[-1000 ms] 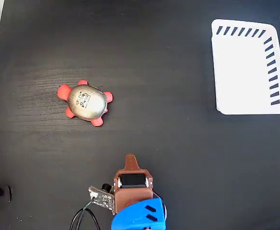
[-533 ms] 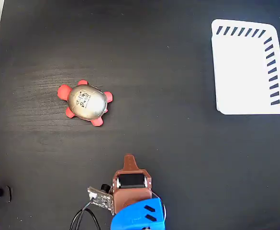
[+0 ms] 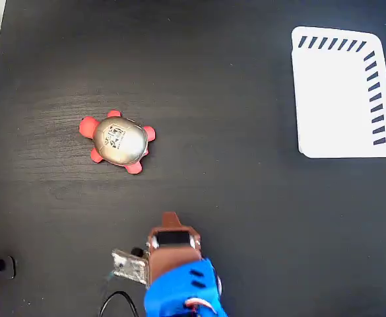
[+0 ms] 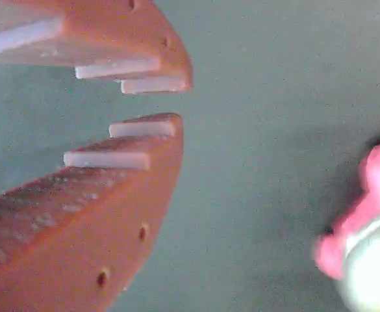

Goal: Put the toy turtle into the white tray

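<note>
Showing a narrow gap between their stepped tips, the orange jaws of the gripper point(image 4: 180, 101) are seen in the wrist view slightly parted, with nothing held between them. Beyond the tips only dark table surface is visible, and at the right edge of that view a blurred pink leg and a sliver of pale shell of the toy turtle point(image 4: 371, 247) can be made out, apart from the jaws.

In the fixed view the gripper point(image 3: 170, 218) is placed near the bottom edge, with the blue arm point(image 3: 179, 290) behind it. The toy turtle point(image 3: 118, 140) is found on the black table point(image 3: 232, 165) up and to the left of the gripper, well apart from it. The white tray point(image 3: 341, 92) lies empty in the upper right corner, far from the turtle.
</note>
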Available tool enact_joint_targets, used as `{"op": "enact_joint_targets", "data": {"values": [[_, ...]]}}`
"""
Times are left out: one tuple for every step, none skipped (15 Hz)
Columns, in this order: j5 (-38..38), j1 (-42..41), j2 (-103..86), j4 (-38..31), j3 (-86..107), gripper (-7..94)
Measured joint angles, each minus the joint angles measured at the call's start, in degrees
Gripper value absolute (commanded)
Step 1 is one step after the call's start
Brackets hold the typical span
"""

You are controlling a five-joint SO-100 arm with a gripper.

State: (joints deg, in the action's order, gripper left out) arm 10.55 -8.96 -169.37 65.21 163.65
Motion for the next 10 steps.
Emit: {"op": "enact_joint_targets", "data": {"values": [[1.8, -0.9, 5.3, 0.1, -3.6, 0], [3.9, -1.8, 9.8, 0.4, -7.4, 0], [6.6, -2.9, 14.9, 0.6, -11.3, 0], [9.3, -4.0, 20.7, 1.1, -15.9, 0], [12.1, -4.9, 26.1, 2.8, -20.0, 0], [14.5, -6.0, 31.0, 3.5, -23.9, 0], [16.4, -6.5, 35.3, 4.0, -27.5, 0], [17.5, -6.8, 40.4, 5.0, -31.6, 0], [18.3, -6.5, 45.4, 5.5, -35.3, 1], [18.9, -6.2, 50.7, 6.2, -39.6, 6]]}}
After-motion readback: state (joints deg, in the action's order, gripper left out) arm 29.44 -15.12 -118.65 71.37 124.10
